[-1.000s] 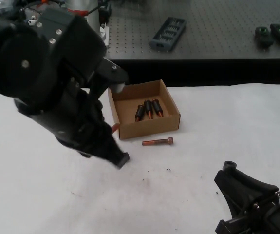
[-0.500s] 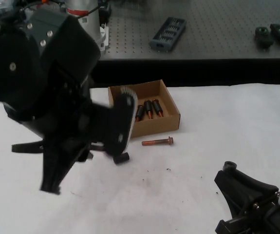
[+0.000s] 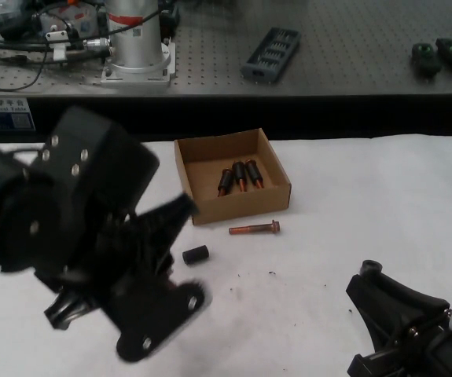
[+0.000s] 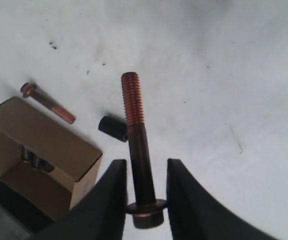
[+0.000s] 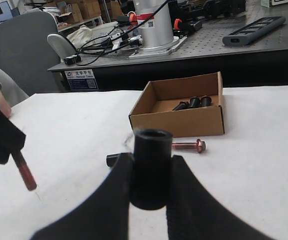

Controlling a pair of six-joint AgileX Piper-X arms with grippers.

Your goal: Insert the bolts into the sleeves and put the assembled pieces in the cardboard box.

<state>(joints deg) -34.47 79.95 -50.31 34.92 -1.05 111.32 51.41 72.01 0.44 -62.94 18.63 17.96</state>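
With the left gripper [image 4: 145, 172] clamping a bolt [image 4: 133, 110] and the right gripper [image 5: 151, 164] clamping a sleeve [image 5: 153, 142] near the cardboard box [image 5: 184, 122], thread and bore needed aligning squarely first.

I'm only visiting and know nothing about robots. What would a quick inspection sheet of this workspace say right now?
Surface: white sheet with a few dark specks.
Job's things: cardboard box holding three assembled pieces; a loose bolt and a loose sleeve lie on the sheet near it.
Clutter: grey slotted rack and two dark parts on the bench behind.
Grippers: left gripper, jaws shut on a second bolt; right gripper, jaws shut on a second sleeve.
Cables: bundle beside a metal column.
Surroundings: perforated bench; grey chair.
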